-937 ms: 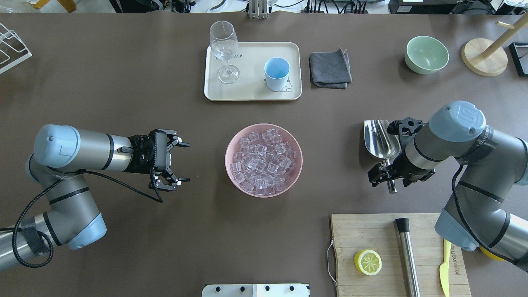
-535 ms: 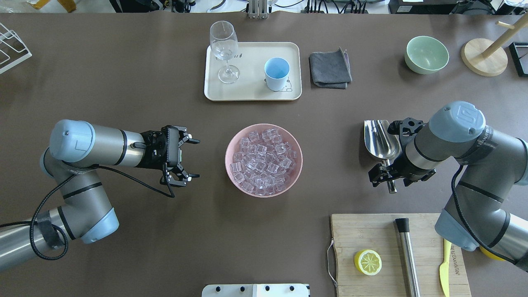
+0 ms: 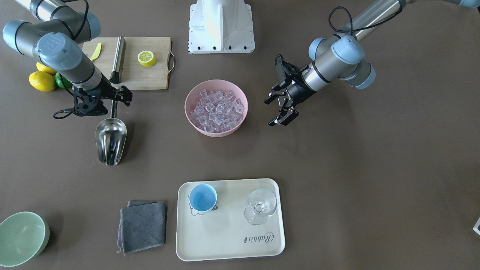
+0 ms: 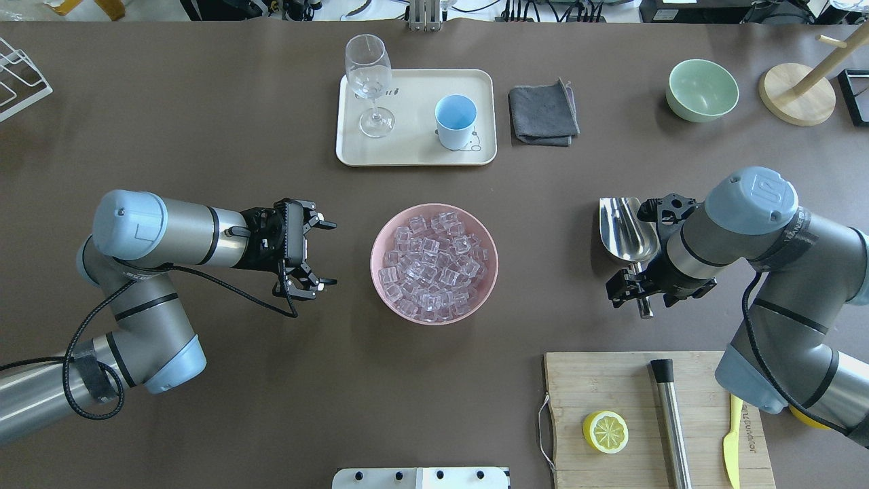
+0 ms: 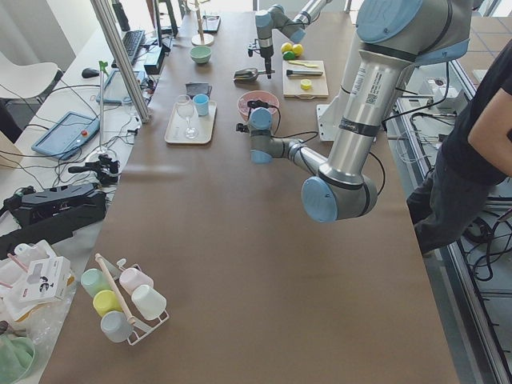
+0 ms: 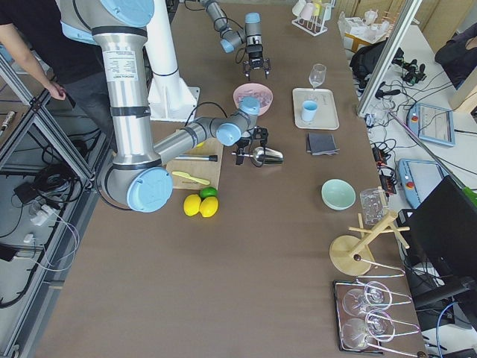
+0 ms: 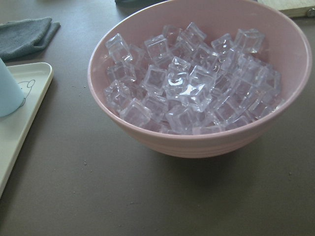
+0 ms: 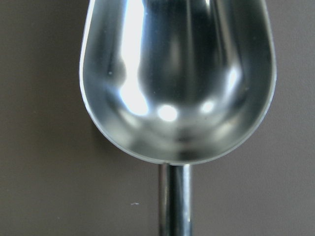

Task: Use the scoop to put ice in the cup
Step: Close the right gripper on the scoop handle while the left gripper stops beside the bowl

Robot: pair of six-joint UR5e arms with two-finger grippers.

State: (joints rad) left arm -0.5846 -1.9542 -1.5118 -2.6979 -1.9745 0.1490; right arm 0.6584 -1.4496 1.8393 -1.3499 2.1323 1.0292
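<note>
- The right gripper (image 4: 637, 293) hangs low over the handle of the scoop (image 4: 628, 231), with its jaws spread apart and one on each side of the handle.
- From overhead the wrist covers part of the gripper, so whether either finger touches the handle is hard to tell.
- The scoop lies flat on the brown table (image 4: 204, 170), hollow side up. Its trough points towards the far edge and its handle points back towards the robot.
- The right wrist camera looks straight down into the shiny trough, which holds nothing.
- The left gripper (image 4: 331, 252) points down at a slant just beside the pink bowl (image 4: 434, 319), on the robot's left of it. Its jaws are wide apart and grip nothing.
- The ice (image 4: 433, 265) is heaped in the pink bowl at the middle of the table, between the two grippers.
- The cup (image 4: 455, 121) stands upright on the right part of a cream tray (image 4: 407, 149), beyond the bowl, and it appears to be empty.
- A wine glass (image 4: 368, 71) stands on the tray's left part.
- A folded grey cloth (image 4: 543, 112) lies just right of the tray, and a green bowl (image 4: 703, 89) sits further right.
- Near the robot, a wooden board (image 4: 597, 380) carries a lemon half (image 4: 605, 432) and a steel rod (image 4: 671, 421).
</note>
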